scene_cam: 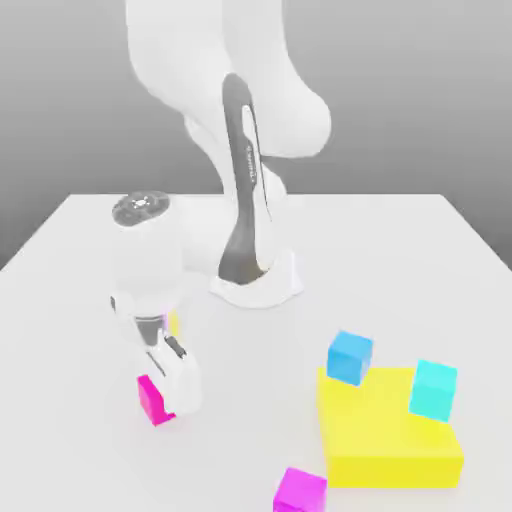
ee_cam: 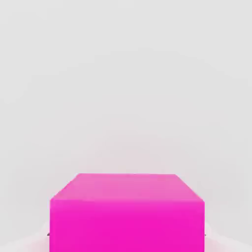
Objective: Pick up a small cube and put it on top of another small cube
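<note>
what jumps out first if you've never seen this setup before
The white arm bends down over the table's near side on the exterior view's left, its fingers at a pink cube. On that view's right lies a big yellow block with a cyan cube on it and a blue cube on its far corner.

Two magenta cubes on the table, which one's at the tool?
The magenta cube at the exterior view's left, right beside the tool. The other magenta cube sits apart, near the yellow block.

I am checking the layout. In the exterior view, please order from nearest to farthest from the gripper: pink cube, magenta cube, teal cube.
1. Pink cube, at the gripper.
2. Magenta cube, front edge of the table.
3. Teal cube, on the yellow block, exterior view's right.
</note>
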Motion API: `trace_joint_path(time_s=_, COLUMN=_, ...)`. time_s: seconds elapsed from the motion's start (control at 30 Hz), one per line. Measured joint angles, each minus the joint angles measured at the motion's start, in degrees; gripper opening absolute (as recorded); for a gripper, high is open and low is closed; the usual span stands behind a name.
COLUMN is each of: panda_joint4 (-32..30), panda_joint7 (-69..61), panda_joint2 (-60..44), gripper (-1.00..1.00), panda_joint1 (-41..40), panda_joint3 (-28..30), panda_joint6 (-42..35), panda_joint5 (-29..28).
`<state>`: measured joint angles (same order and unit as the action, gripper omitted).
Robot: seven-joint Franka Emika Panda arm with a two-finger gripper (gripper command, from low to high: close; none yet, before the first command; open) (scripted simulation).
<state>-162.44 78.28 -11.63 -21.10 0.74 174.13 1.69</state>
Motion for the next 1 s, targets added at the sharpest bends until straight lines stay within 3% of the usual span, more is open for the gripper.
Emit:
trace_joint_path(time_s=0.2, panda_joint4=-1.9, panda_joint7=2.1, panda_joint2=12.0, gripper=-1.0, panda_joint1=0.1, panda_joint3=-0.1, panda_joint6=-10.0, panda_joint5=-1.1)
trace_joint_path(time_s=0.63, panda_joint4=-2.0, panda_joint7=25.4, panda_joint2=35.1, gripper=-1.0, panda_joint1=22.4, panda_joint3=-19.5, panda_joint6=-32.3, panda_joint5=11.0)
trace_joint_path(time_s=0.7, panda_joint4=-2.3, panda_joint7=27.9, panda_joint2=35.2, gripper=-1.0, panda_joint1=24.0, panda_joint3=-21.7, panda_joint6=-32.1, panda_joint5=11.7)
trace_joint_path(time_s=0.87, panda_joint4=-3.7, panda_joint7=30.0, panda_joint2=26.8, gripper=-1.0, panda_joint1=23.1, panda_joint3=-24.1, panda_joint6=-22.5, panda_joint5=10.3)
trace_joint_path(time_s=0.9, panda_joint4=-4.0, panda_joint7=30.3, panda_joint2=25.1, gripper=1.0, panda_joint1=22.9, panda_joint3=-24.3, panda_joint6=-20.5, panda_joint5=10.0)
trace_joint_path(time_s=1.0, panda_joint4=-4.0, panda_joint7=30.3, panda_joint2=25.1, gripper=1.0, panda_joint1=22.9, panda_joint3=-24.3, panda_joint6=-20.5, panda_joint5=10.0)
